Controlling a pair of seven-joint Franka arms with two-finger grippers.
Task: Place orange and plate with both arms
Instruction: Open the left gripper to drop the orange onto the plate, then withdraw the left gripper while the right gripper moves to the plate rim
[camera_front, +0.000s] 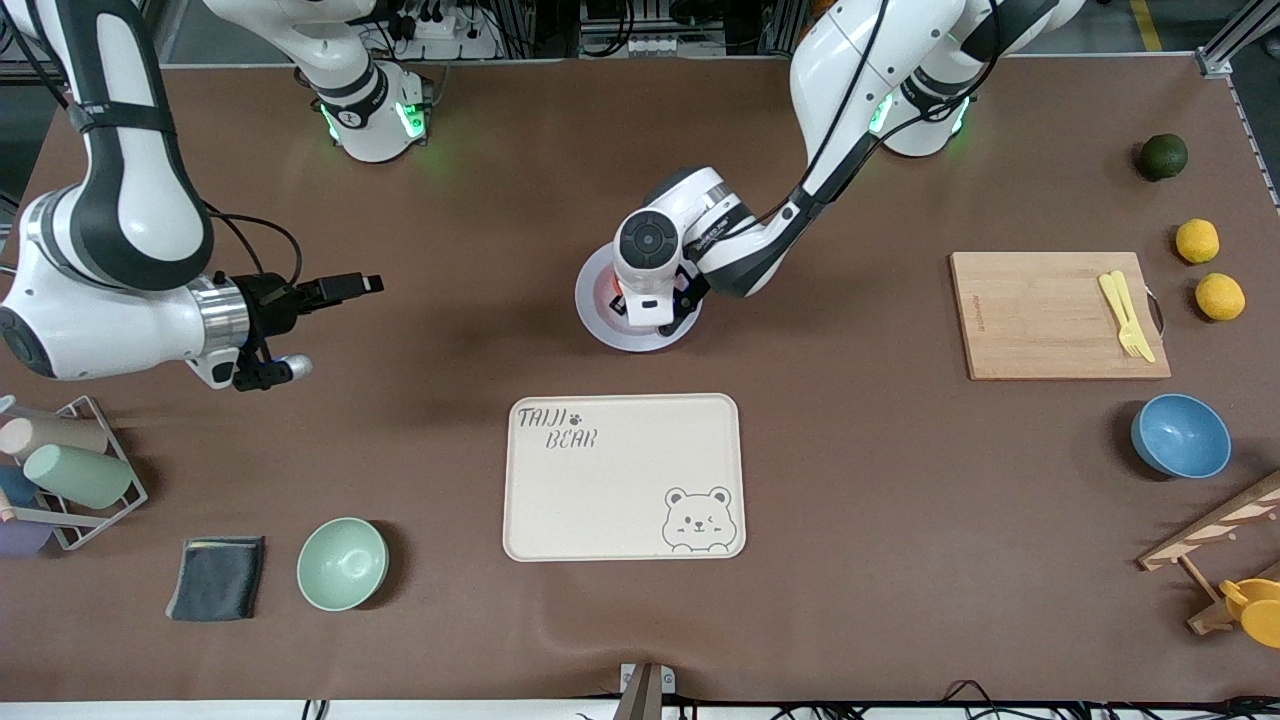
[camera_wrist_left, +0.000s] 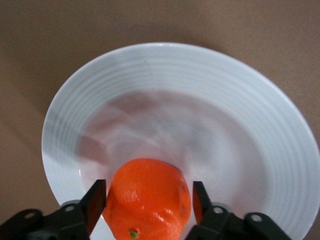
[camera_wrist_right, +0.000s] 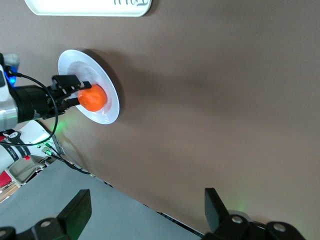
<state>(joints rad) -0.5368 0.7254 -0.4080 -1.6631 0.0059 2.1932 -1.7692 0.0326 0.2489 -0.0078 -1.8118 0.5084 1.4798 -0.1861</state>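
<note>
Orange (camera_wrist_left: 149, 197) is seen resting on the plate (camera_wrist_left: 250, 110), in its shallow well and off-centre toward one edge, with the left gripper (camera_wrist_left: 149, 202) straddling it. The plate lies near the middle of the table (camera_front: 860, 500), farther from the front camera than the bear-print tray (camera_front: 600, 500). The pads (camera_wrist_left: 95, 204) stand slightly off the peel on both sides, so the fruit appears to be released rather than clamped, though contact on the hidden lower part cannot be ruled out from the wrist view.

Several risks can be judged from this. A round fruit set off-centre on a glossy surface may be nudged into a roll if a pad drags on the peel as the gripper is raised; a straight vertical retreat would be called for. If the plate is then to be taken by its rim, any tilt could send the orange over the edge, and a shallow grasp on the smooth rim could slip.

The left arm is reached out from its base with the wrist bent down over the plate, fingers pointing at the table. The right gripper (camera_front: 305, 330) is held tilted over bare table toward the right arm's end, jaws wide apart and empty, and the arm is moving.
</note>
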